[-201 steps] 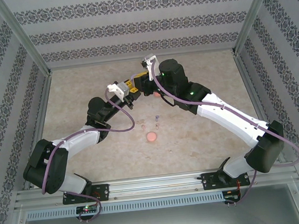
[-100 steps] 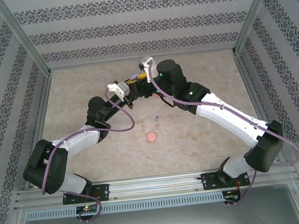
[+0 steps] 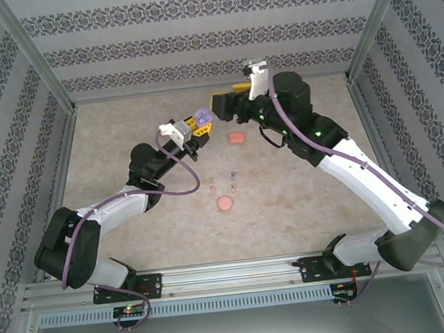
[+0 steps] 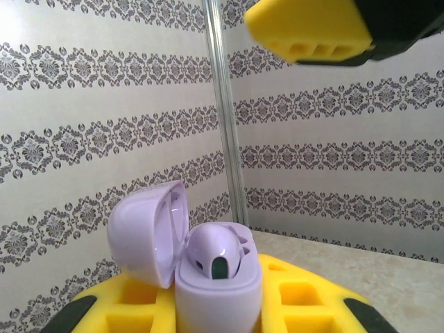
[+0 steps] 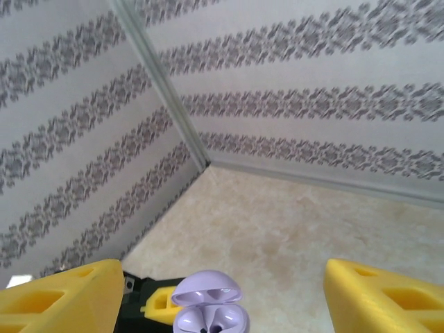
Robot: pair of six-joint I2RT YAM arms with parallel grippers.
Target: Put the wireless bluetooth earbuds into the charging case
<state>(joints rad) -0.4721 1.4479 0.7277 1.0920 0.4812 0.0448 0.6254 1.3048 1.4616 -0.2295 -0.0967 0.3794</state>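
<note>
The wireless bluetooth earbuds [image 3: 231, 175] lie partly loose near the middle of the counter [image 3: 109, 138], a few tiny buds too small to tell apart well. One purple bud [image 4: 215, 251] sits in the charging case [image 4: 220, 302], a lilac shell with its lid [image 4: 149, 232] swung up. The left claw [image 3: 197, 126] pinches this case between yellow pads [image 4: 305, 305], raised above the counter toward its far edge. The right claw [image 3: 228, 103] hangs just beside it, fingers [image 5: 62, 298] spread with nothing between them. A coral-red case [image 3: 237, 138] lies closed on the counter near them. A round coral-red piece [image 3: 225, 203] lies closer to the near edge.
</note>
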